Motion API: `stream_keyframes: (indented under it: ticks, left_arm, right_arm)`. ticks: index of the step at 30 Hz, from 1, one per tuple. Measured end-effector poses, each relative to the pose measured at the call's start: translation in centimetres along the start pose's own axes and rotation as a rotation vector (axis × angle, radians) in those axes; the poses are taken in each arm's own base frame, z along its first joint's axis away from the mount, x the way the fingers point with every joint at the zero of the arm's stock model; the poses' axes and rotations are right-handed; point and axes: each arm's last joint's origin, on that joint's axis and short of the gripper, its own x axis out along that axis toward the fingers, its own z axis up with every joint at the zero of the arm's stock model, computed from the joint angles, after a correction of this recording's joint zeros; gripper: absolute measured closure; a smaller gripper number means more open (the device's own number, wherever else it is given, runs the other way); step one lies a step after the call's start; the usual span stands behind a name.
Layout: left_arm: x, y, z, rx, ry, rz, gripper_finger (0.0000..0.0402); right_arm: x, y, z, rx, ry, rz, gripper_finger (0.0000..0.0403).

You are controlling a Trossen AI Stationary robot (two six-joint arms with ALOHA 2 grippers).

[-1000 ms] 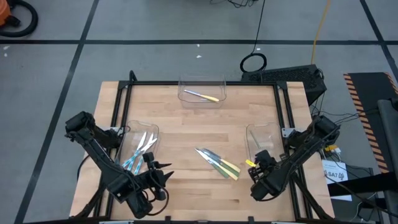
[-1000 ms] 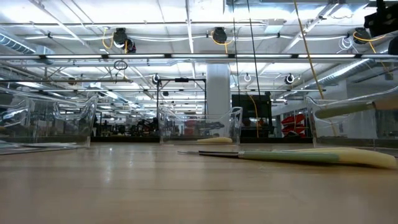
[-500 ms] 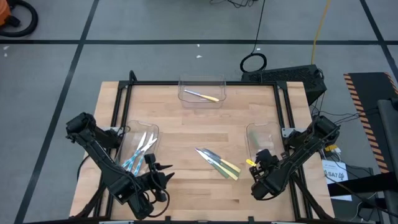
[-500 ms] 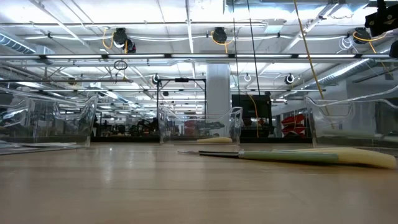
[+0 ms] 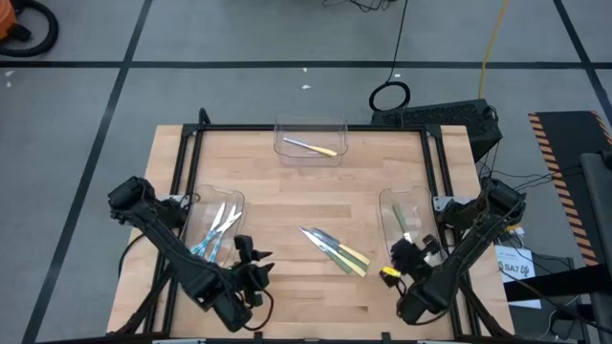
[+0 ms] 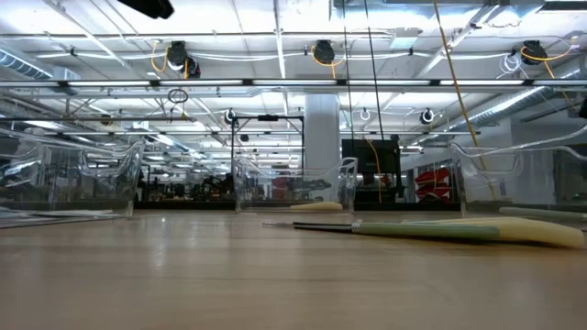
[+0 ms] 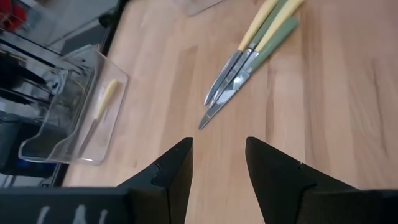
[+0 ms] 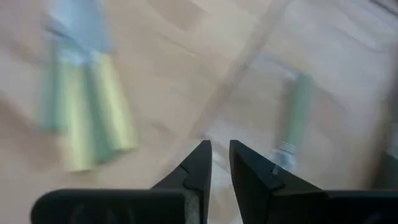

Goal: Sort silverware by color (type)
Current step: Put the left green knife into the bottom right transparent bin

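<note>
Four utensils, two with yellow handles and two with green handles, lie side by side (image 5: 335, 250) on the table's middle, also seen in the left wrist view (image 7: 249, 56) and in the low view (image 6: 440, 231). My left gripper (image 5: 253, 260) hovers open to their left, above the table near the left bin; its fingers (image 7: 177, 165) hold nothing. My right gripper (image 5: 409, 252) is just near of the right bin, and a narrow gap (image 8: 221, 158) shows between its empty fingers. A green-handled utensil (image 8: 295, 115) lies inside that bin (image 5: 402, 215).
A clear bin on the left (image 5: 218, 225) holds several blue-handled utensils. A clear bin at the far edge (image 5: 311, 141) holds one yellow-handled utensil (image 7: 102, 106). Bare wood lies between the bins. A black frame runs along the table's sides.
The green-handled utensil, which stood raised in the right bin in the low view, now lies on the bin's floor. My right gripper has opened slightly. My left gripper has come down slightly.
</note>
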Motion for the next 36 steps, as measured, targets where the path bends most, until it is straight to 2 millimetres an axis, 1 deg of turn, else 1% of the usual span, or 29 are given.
stream_keyframes:
  ticks: [5, 8, 10, 13, 18, 20, 23, 25, 27, 30, 33, 36]
  left_arm:
    - [1.3, 0.8, 0.7, -0.004, 0.028, -0.015, 0.0245]
    - [2.1, 1.3, 0.9, -0.022, 0.043, 0.003, 0.0245]
    - [2.5, 1.5, 1.0, -0.03, 0.05, 0.01, 0.0245]
    - [3.4, 1.8, 1.5, -0.056, 0.044, 0.018, 0.0245]
    - [4.9, 2.1, 2.4, -0.089, 0.022, 0.017, 0.0245]
    - [5.5, 2.1, 2.5, -0.087, 0.029, 0.004, 0.0245]
    - [6.6, 2.3, 2.9, -0.076, 0.036, -0.03, 0.0245]
    - [7.0, 2.4, 2.9, -0.047, 0.053, -0.05, 0.0245]
    - [7.9, 2.5, 3.2, -0.052, 0.051, -0.083, 0.0245]
    - [8.5, 2.7, 3.3, -0.048, 0.072, -0.125, 0.0245]
    - [8.7, 2.7, 3.4, -0.059, 0.089, -0.193, 0.0245]
    - [8.5, 2.4, 3.3, -0.064, 0.101, -0.238, 0.0245]
  right_arm:
    - [-1.0, 2.0, -0.7, -0.02, -0.152, 0.254, 0.0348]
    - [-1.5, 3.2, -0.9, -0.084, -0.26, 0.367, 0.0348]
    - [-1.9, 4.0, -0.9, -0.141, -0.297, 0.421, 0.0348]
    - [-2.0, 4.4, -0.7, -0.181, -0.314, 0.438, 0.0348]
    - [-1.7, 4.7, -0.5, -0.147, -0.308, 0.435, 0.0348]
    - [-1.2, 5.1, -0.5, -0.12, -0.303, 0.423, 0.0348]
    - [0.2, 5.7, -0.3, -0.056, -0.287, 0.378, 0.0348]
    - [1.1, 5.8, 0.7, -0.019, -0.254, 0.337, 0.0348]
    - [2.2, 5.8, 2.2, -0.008, -0.159, 0.293, 0.0348]
    - [3.6, 5.7, 4.8, -0.064, -0.004, 0.247, 0.0348]
    - [4.7, 5.5, 7.6, -0.133, 0.086, 0.244, 0.0348]
    - [6.4, 5.0, 9.7, -0.2, 0.174, 0.242, 0.0348]
